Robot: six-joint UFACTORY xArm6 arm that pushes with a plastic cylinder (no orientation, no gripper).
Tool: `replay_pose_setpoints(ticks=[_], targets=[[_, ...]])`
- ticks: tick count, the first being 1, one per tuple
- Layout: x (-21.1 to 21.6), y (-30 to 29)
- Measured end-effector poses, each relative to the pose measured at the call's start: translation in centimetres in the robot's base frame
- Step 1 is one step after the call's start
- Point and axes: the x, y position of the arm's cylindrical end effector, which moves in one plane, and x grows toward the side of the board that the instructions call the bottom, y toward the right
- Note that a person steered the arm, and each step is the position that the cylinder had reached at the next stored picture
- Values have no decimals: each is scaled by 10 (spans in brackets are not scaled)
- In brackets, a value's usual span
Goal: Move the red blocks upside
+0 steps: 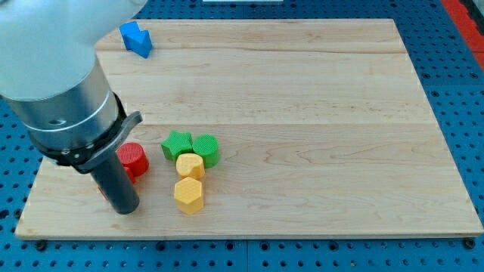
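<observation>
Red is what I'm after, and the red cylinder point(134, 160) sits near the lower left of the pale wooden tabletop point(318, 113), partly hidden behind my rod. A sliver of something red also shows low at the rod's left edge; I can't tell whether that is a second red block or part of the same one.

My tip point(125, 209) rests on the tabletop just below the red cylinder and a little toward the view's left. I judge that placement is deliberate: from underneath, a push toward the view's top would carry the red block up the board, as the task asks. There is no claw on this arm, so nothing is clenched or released; the rod only shoves.

Just to the right, apart from the red cylinder, a tight cluster stands: a green star point(176, 143) touching a green cylinder point(206, 149), with a yellow block point(190, 165) pressed beneath them and a yellow hexagon point(188, 195) just below that. They lie beside the upward path, not in it, though a skewed push could nudge the star.

Two blue blocks rest far off at the top left, well apart from everything else.
</observation>
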Motion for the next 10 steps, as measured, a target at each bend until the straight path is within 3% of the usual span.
replay_pose_setpoints(ticks=[5,7,10], targets=[[-1,-17],[-65,-8],[-100,-6]])
